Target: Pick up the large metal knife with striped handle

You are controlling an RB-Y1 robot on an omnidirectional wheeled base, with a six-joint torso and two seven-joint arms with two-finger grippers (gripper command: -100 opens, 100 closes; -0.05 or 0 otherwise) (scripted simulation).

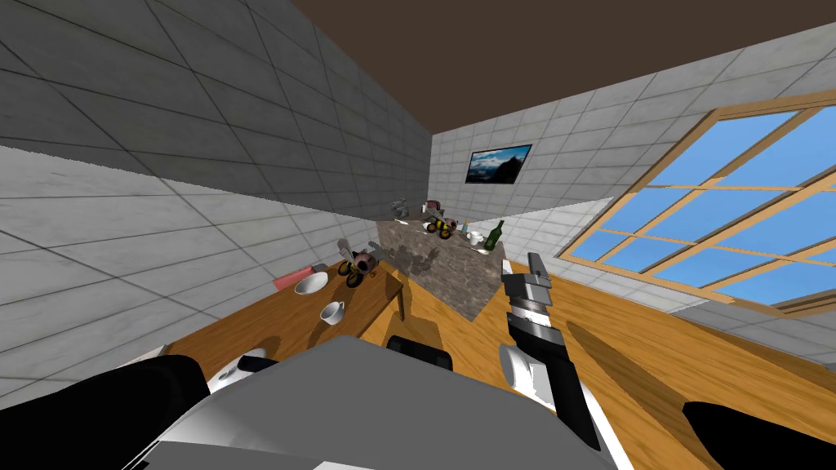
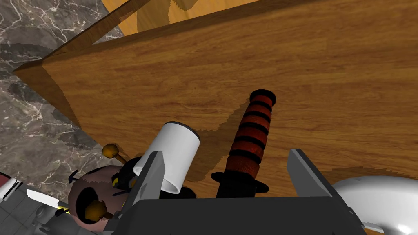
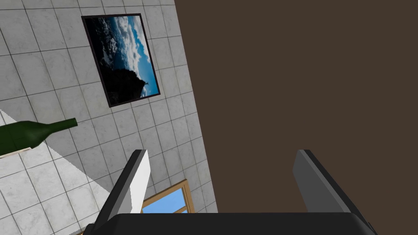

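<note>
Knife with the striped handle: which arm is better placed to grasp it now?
Left. The left gripper, open, straddles the red-and-black handle of the knife on the wooden table; the right gripper, open, points away at wall and ceiling.

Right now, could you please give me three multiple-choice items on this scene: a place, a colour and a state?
1. Where does the knife handle lie?
A) on the wooden table, between the left gripper's fingers
B) in a bowl
C) on the marble counter

2. Which colours stripe the handle?
A) blue and white
B) red and black
C) green and yellow

3. How is the left gripper?
A) shut on the handle
B) shut on a cup
C) open

Answers: 1 A, wood lies under it and a finger stands at each side; 2 B, red and black bands alternate; 3 C, both fingers stand clear of the handle.
</note>
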